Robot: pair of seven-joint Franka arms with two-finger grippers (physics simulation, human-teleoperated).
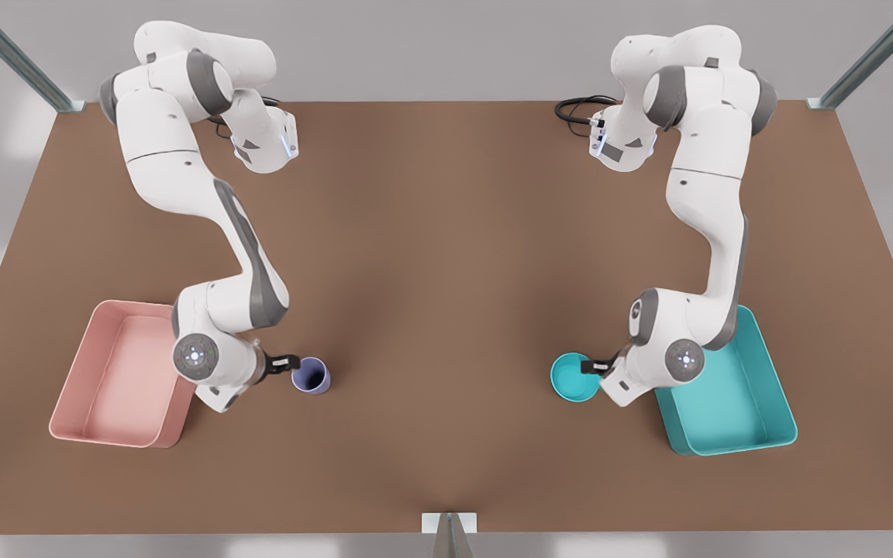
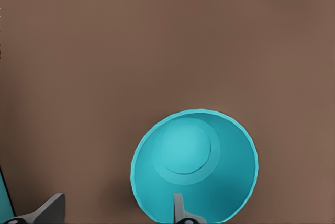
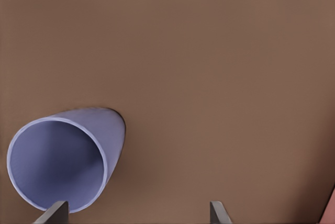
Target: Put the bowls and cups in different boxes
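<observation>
The cup (image 1: 312, 376), lavender and upright on the brown table (image 1: 446, 256), was seen at the fingertips of the right gripper (image 1: 287, 362), whose fingers (image 3: 55, 212) were spread, one at the cup's rim and the other on bare table. Beside that gripper lay the pink box (image 1: 117, 376). Further toward the front view's right, the teal bowl (image 1: 574, 377) was straddled at its rim by the left gripper (image 1: 593, 366), fingers (image 2: 179, 209) spread, one inside the bowl. The teal box (image 1: 729, 399) sat beside that gripper.
</observation>
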